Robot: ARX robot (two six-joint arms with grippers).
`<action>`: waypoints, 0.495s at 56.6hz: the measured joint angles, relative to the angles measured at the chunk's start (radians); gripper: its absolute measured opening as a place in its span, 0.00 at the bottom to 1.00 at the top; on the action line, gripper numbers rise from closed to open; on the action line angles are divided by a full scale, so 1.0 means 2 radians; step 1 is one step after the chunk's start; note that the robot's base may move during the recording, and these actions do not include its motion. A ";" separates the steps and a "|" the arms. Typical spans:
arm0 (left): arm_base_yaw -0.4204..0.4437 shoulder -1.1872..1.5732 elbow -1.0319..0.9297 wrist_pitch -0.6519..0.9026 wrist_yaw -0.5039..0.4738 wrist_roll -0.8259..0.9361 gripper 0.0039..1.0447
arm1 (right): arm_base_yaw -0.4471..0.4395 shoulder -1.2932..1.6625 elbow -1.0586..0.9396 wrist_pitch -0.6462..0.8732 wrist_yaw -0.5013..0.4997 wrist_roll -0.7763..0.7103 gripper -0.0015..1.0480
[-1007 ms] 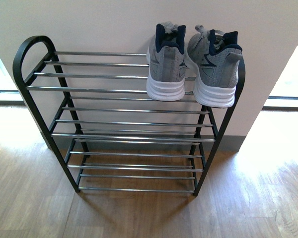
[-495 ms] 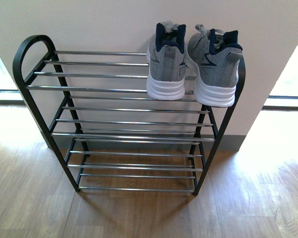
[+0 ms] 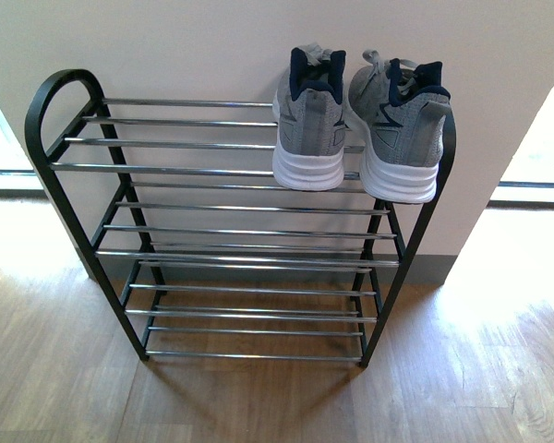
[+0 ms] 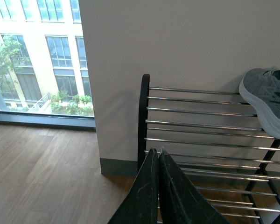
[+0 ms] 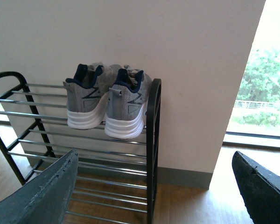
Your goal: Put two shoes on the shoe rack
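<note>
Two grey knit shoes with white soles and navy lining, one (image 3: pixel 310 120) beside the other (image 3: pixel 399 125), stand heels outward at the right end of the top tier of the shoe rack (image 3: pixel 60 166). The right wrist view shows both shoes (image 5: pixel 86 100) (image 5: pixel 127 105) on the rack (image 5: pixel 152 140), with my right gripper (image 5: pixel 154 182) open, back from the rack and holding nothing. My left gripper (image 4: pixel 158 151) is shut on nothing, off the rack's (image 4: pixel 143 116) left end; one shoe (image 4: pixel 267 98) shows on the top tier. Neither arm appears in the front view.
The rack stands against a white wall (image 3: pixel 194 46) on a wooden floor (image 3: pixel 258 406). Bright floor-level windows lie to both sides (image 4: pixel 32 60) (image 5: pixel 261 93). The lower tiers and the left part of the top tier hold nothing.
The front view has shifted very slightly; the shoes and the rack have not moved.
</note>
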 joint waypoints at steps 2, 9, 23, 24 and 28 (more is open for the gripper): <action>0.000 0.000 0.000 0.000 0.000 0.000 0.01 | 0.000 0.000 0.000 0.000 0.000 0.000 0.91; 0.000 0.000 0.000 0.000 0.000 0.000 0.01 | 0.000 0.000 0.000 0.000 0.000 0.000 0.91; 0.000 0.000 0.000 0.000 0.000 0.000 0.16 | 0.000 0.000 0.000 0.000 0.000 0.000 0.91; 0.000 0.000 0.000 0.000 0.000 0.000 0.19 | 0.000 0.000 0.000 0.000 0.000 0.000 0.91; 0.000 0.000 0.000 0.000 0.000 0.000 0.29 | 0.000 0.000 0.000 0.000 0.000 0.000 0.91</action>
